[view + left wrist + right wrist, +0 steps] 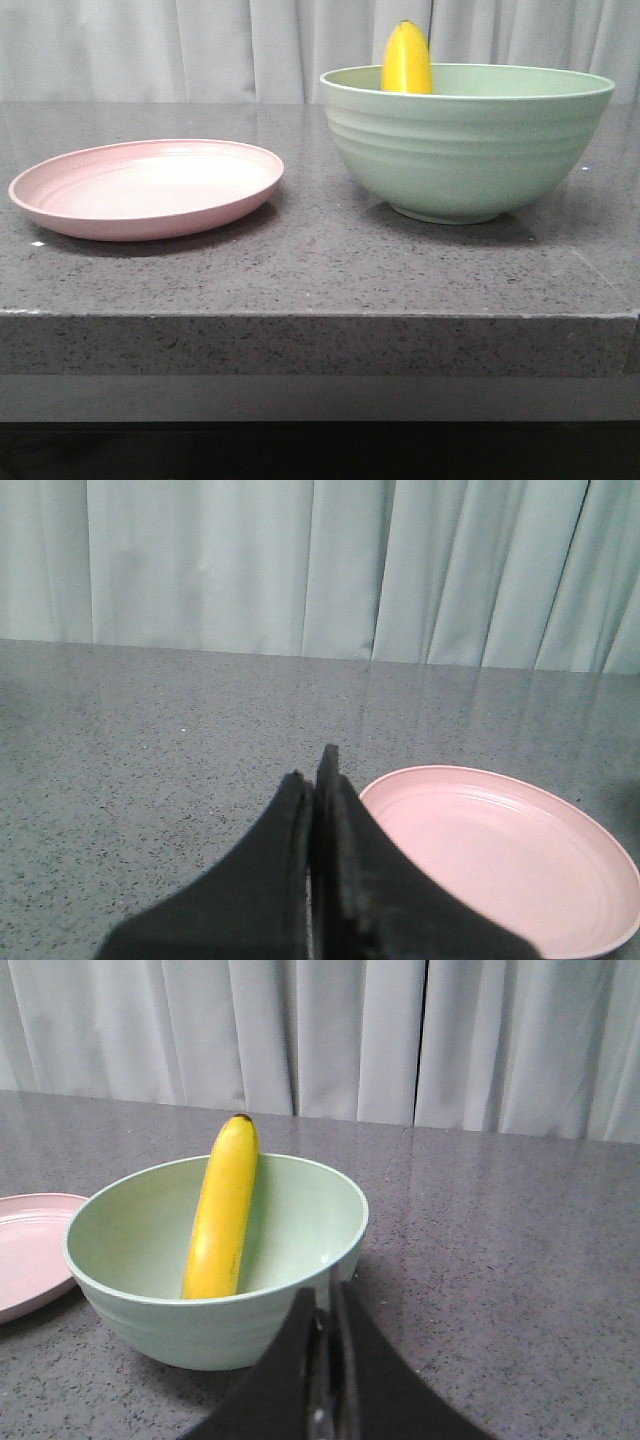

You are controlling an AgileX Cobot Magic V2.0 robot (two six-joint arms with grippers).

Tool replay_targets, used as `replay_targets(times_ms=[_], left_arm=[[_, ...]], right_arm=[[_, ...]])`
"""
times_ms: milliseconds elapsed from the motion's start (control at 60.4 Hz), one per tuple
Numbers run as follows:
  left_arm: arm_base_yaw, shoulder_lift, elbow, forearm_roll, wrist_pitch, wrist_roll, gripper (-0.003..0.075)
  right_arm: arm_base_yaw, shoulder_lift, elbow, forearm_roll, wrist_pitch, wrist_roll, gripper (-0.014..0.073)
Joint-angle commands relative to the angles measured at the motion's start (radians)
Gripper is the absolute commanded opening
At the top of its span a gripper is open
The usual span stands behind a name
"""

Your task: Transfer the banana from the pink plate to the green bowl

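Observation:
The yellow banana [407,60] leans inside the mint-green bowl [465,150] on the right of the table, its tip rising above the far rim. In the right wrist view the banana [222,1212] rests against the bowl's [300,1230] inner wall. The pink plate [146,187] stands bare on the left; it also shows in the left wrist view [510,850]. My left gripper [314,772] is shut and empty, beside the plate. My right gripper [322,1298] is shut and empty, just in front of the bowl. Neither gripper shows in the front view.
The dark speckled stone table [300,270] has its front edge near the camera. Pale curtains [200,45] hang behind the table.

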Motion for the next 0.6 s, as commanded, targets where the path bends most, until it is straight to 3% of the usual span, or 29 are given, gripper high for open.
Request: replay_targets(times_ms=[0, 199, 580], left_arm=[[0.003, 0.008, -0.028, -0.008, -0.086, -0.003, -0.0020], [0.003, -0.004, 0.001, 0.002, -0.091, -0.003, -0.0020], [0.066, -0.253, 0.255, 0.010, -0.089, -0.003, -0.0020]], right_arm=[[-0.004, 0.008, -0.028, 0.015, -0.075, -0.006, -0.0078], [-0.004, 0.008, -0.028, 0.015, -0.075, -0.006, -0.0078], [-0.004, 0.008, -0.028, 0.015, -0.075, -0.006, -0.0078]])
